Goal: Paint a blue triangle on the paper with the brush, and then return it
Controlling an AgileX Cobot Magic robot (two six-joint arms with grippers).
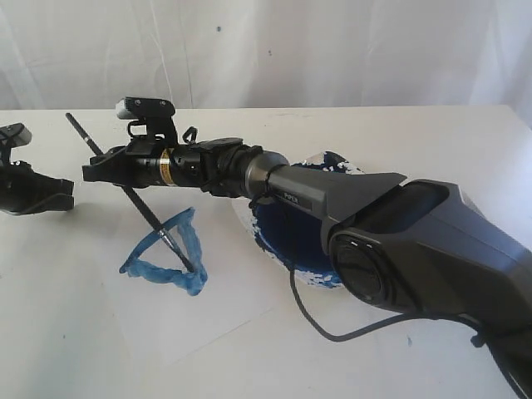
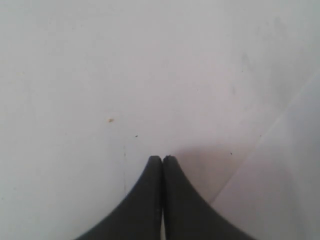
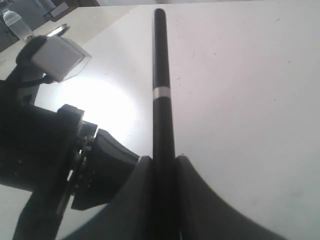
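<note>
Brush (image 1: 150, 216), long thin black handle, silver band, tilted

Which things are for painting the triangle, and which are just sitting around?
For the job: brush, paper, paint dish, right gripper holding the brush.
Just there: left gripper, shut and empty; black cable.

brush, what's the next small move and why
Probably slide the brush up along the triangle's right side. The blue triangle looks closed on all three sides, but the tip still rests at its lower corner, and the right gripper is shut on the handle. From there it could be carried to the dish.
</note>
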